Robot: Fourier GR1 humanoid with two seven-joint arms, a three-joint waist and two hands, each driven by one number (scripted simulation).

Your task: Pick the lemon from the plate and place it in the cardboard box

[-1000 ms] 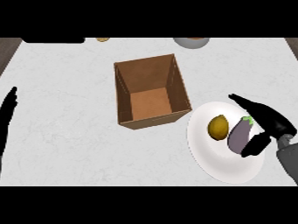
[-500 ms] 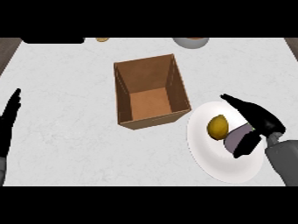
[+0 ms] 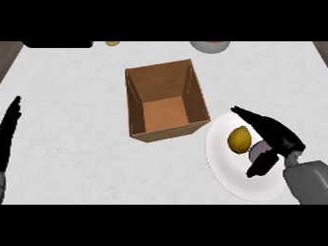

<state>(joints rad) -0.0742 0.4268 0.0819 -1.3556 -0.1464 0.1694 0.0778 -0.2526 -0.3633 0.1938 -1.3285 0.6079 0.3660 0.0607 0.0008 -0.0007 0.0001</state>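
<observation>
Right of the box [image 3: 165, 104], the lemon [image 3: 239, 139] is lying on the plate [image 3: 227, 173]. Beside it, the right hand [image 3: 276, 139] is hovering, fingers spread. Small, stiff, probably slippery, it wants holding across its middle.

You find no text, label, brand, number or sign to read anywhere here. The cardboard box [image 3: 165, 105] shows you plain brown walls with no print, the plate [image 3: 230, 173] is bare white, and the counter [image 3: 74, 144] carries no markings.
</observation>
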